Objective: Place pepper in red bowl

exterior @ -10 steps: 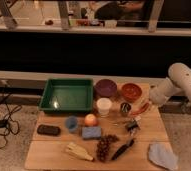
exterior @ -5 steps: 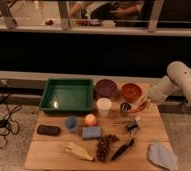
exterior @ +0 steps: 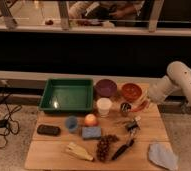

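Note:
The red bowl (exterior: 131, 91) stands at the back right of the wooden table (exterior: 54, 150), next to the purple bowl (exterior: 106, 87). My gripper (exterior: 142, 104) reaches in from the right on the white arm (exterior: 176, 80) and sits just right of and below the red bowl's rim. It looks shut on the pepper (exterior: 138, 107), a slim red-orange piece that sticks out down and to the left, beside the bowl and not inside it.
A green tray (exterior: 66, 95) is at the back left, with a white cup (exterior: 104, 106) and a metal can (exterior: 125, 107) beside it. In front lie an orange fruit (exterior: 91, 119), a blue cup (exterior: 71, 123), a sponge (exterior: 91, 132), grapes (exterior: 105, 146), a black-handled tool (exterior: 121, 149) and a cloth (exterior: 163, 154).
The arm has shifted only slightly. The gripper stays by the right side of the red bowl with the pepper at its tip. Nothing on the table moved.

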Controlling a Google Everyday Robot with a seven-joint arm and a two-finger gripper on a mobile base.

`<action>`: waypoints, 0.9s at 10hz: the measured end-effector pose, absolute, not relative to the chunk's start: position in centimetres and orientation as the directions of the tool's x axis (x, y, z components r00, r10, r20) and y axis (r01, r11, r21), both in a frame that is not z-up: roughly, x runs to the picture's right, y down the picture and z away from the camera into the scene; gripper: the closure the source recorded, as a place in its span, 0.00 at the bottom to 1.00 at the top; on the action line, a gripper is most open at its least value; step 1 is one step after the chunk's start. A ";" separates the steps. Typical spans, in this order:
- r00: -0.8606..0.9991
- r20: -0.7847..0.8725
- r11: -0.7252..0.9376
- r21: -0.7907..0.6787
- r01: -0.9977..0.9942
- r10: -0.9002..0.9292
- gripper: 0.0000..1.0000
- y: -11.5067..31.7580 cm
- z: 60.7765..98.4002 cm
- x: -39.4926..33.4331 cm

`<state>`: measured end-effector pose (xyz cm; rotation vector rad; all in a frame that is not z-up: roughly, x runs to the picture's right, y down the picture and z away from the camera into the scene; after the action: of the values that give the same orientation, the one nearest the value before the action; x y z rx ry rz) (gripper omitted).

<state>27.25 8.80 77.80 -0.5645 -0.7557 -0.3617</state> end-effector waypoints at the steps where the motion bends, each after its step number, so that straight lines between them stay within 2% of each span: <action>1: 0.679 0.727 0.813 -0.333 0.477 -0.100 1.00 7.9 78.3 27.2; 5: 0.659 0.747 0.839 -0.301 0.454 -0.088 1.00 5.6 80.7 25.9; 9: 0.641 0.764 0.837 -0.308 0.453 -0.066 1.00 4.5 84.9 24.5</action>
<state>24.52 4.52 84.95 -0.5098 -0.8284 -0.3113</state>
